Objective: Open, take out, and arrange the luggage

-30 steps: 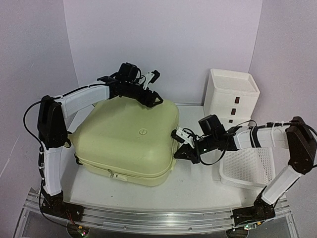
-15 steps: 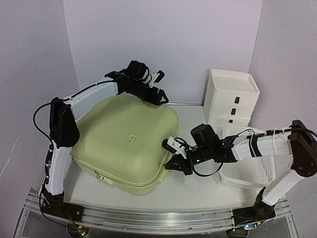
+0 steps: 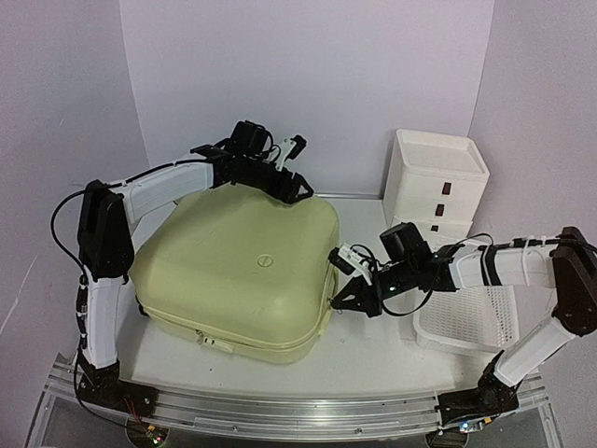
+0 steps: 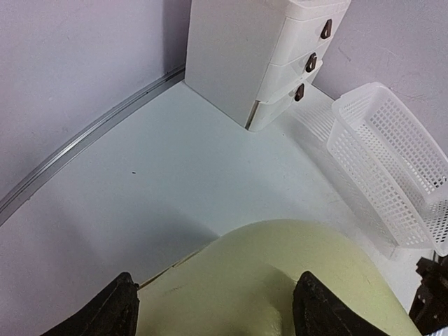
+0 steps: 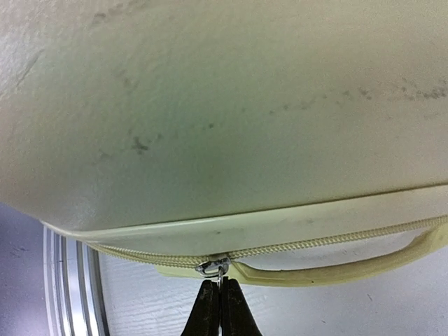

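Here, right gripper [image 5: 218,297] clamped on luggage [image 3: 242,266] zipper pull [image 5: 213,267], left gripper [image 4: 213,290] open astride corner.

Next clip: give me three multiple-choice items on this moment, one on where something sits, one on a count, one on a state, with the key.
1. Relative to the luggage, the mesh basket sits:
A) on top of it
B) to its right, on the near side of the drawer box
C) to its left

2. Dark handles on the drawer box:
A) two
B) three
C) five

3. On the right arm, the jaws are:
A) wide open above the basket
B) shut on a drawer handle
C) shut on the luggage's zipper pull

Key:
1 B, the top view shows the basket right of the luggage, nearer the arms than the box.
2 B, the left wrist view shows three handles, one above another.
3 C, the right wrist view shows the closed tips pinching the metal pull.
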### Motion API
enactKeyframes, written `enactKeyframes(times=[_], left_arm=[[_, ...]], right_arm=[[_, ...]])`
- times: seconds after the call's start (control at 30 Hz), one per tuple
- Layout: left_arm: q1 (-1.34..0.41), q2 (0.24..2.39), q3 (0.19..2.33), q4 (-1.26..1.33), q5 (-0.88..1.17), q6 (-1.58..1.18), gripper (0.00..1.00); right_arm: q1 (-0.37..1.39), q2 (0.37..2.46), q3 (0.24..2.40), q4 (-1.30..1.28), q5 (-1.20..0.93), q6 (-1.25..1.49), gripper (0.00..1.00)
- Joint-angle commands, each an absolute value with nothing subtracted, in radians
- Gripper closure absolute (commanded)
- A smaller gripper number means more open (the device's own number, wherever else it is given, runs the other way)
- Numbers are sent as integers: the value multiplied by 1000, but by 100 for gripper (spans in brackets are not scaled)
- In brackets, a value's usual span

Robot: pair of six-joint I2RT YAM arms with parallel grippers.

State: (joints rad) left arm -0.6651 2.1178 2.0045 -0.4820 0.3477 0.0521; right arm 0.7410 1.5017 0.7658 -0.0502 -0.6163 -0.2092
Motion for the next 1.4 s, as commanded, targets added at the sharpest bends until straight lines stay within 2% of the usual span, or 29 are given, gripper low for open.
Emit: enactKeyframes(times=[0.0, 0.27, 0.43, 0.57, 0.73, 1.13, 1.37], left_arm=[[-669, 2132, 1907, -684, 359, 106, 25], [-670, 2128, 1874, -683, 425, 131, 25], [-673, 2134, 1846, -677, 475, 137, 26], [-673, 2123, 1800, -658, 480, 153, 26], [-673, 2123, 1786, -658, 474, 178, 26], [-673, 2133, 1780, -652, 475, 201, 27], [-673, 2124, 1760, -632, 482, 222, 28]], right_arm=[[580, 1507, 852, -100, -683, -364, 100], [515, 1673, 1118, -315, -871, -510, 100], [495, 1735, 1195, -311, -784, -502, 100], [426, 1800, 1257, -305, -822, -451, 100], [360, 1843, 1319, -316, -821, -518, 100], [286, 2154, 1718, -453, -883, -686, 100], [285, 2259, 1813, -467, -957, -1052, 100]])
